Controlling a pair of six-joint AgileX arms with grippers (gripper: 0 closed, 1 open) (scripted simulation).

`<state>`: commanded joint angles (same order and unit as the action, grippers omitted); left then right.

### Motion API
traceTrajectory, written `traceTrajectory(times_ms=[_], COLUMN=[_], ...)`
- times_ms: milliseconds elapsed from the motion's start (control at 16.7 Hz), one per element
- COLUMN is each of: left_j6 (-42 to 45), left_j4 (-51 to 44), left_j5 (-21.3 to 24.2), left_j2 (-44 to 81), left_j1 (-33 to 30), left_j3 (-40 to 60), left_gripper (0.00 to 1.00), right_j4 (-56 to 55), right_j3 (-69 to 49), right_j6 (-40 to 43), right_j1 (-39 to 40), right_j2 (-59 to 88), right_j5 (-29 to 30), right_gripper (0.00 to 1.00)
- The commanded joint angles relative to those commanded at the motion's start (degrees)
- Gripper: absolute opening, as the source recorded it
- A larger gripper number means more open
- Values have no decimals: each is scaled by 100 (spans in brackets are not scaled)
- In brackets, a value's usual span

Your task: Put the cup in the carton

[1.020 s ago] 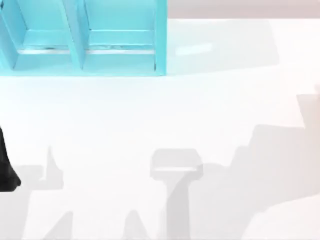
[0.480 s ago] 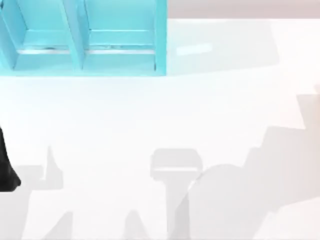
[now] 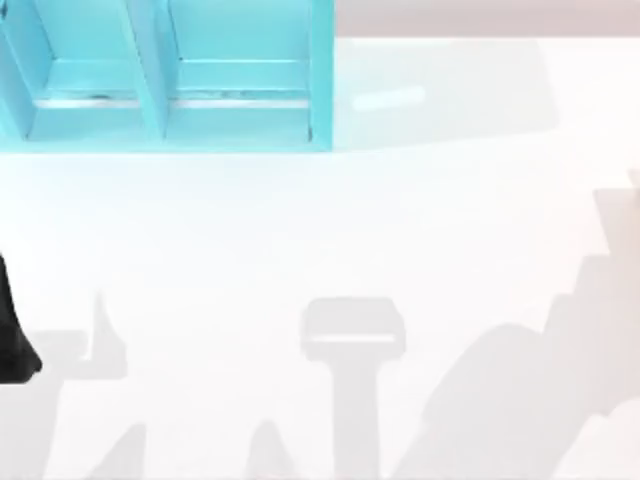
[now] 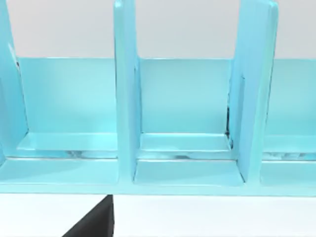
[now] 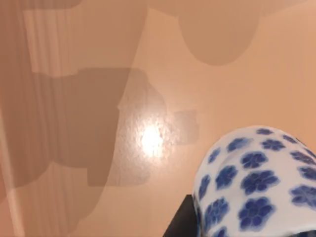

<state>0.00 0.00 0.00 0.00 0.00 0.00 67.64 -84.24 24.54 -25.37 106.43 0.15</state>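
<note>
Top view: turquoise carton (image 3: 170,75) in the upper left of the frame, divided into open compartments, standing on the white table (image 3: 330,230). A black part of the left arm (image 3: 12,335) sits at the left edge, lower half; whether its gripper is open or closed cannot be told.

Left wrist view: carton compartments close ahead, dividers upright.

Right wrist view: the cup (image 5: 256,182), white with blue flowers, is at the lower right of the frame, close to the camera. It appears to be held by the right gripper, though the fingers gripping it are not clearly seen.
</note>
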Motion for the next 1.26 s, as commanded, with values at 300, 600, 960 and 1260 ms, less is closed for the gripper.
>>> traceTrajectory(times_ms=[300,600,960,1260], left_j6=[0,0,0,0], left_j4=[0,0,0,0], left_j5=[0,0,0,0], left_j2=[0,0,0,0], left_j1=[0,0,0,0], left_j3=[0,0,0,0], left_gripper=[100,100,100,100], right_j4=[0,0,0,0], right_j3=[0,0,0,0], right_j6=[0,0,0,0], right_j1=[0,0,0,0], right_j2=[0,0,0,0], right_j5=[0,0,0,0], right_gripper=[23,60,100,100])
